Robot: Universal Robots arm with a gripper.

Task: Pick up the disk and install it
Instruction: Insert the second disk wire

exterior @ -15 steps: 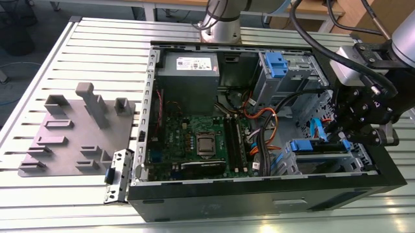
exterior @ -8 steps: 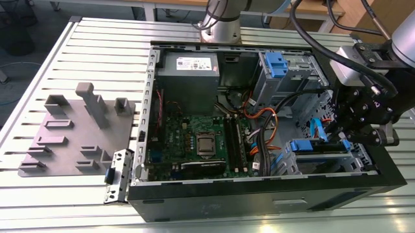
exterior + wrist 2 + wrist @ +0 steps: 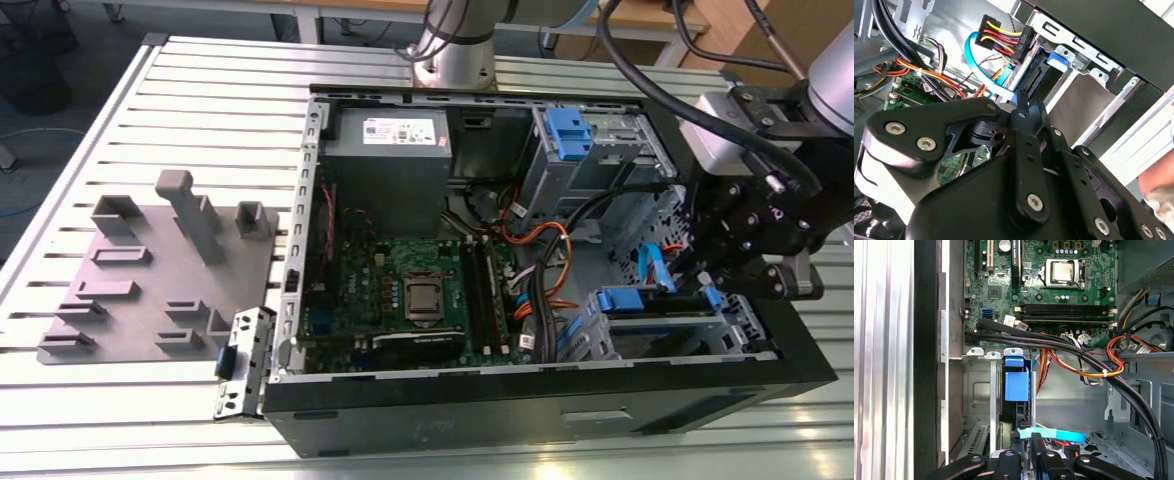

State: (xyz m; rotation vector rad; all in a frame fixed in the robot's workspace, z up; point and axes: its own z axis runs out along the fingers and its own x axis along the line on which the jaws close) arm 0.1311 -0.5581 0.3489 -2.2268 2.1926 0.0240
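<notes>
The disk (image 3: 663, 322) is sitting edge-up in the drive cage (image 3: 727, 330) at the near right corner of the open case (image 3: 561, 400) in the exterior view, its blue rail (image 3: 1016, 380) showing in the first wrist view. The gripper (image 3: 738, 285) is hanging just above it, fingers (image 3: 1026, 117) appearing pressed together with nothing between them. A blue cable (image 3: 981, 70) is running beside them. The motherboard (image 3: 400, 290) is lying further left.
</notes>
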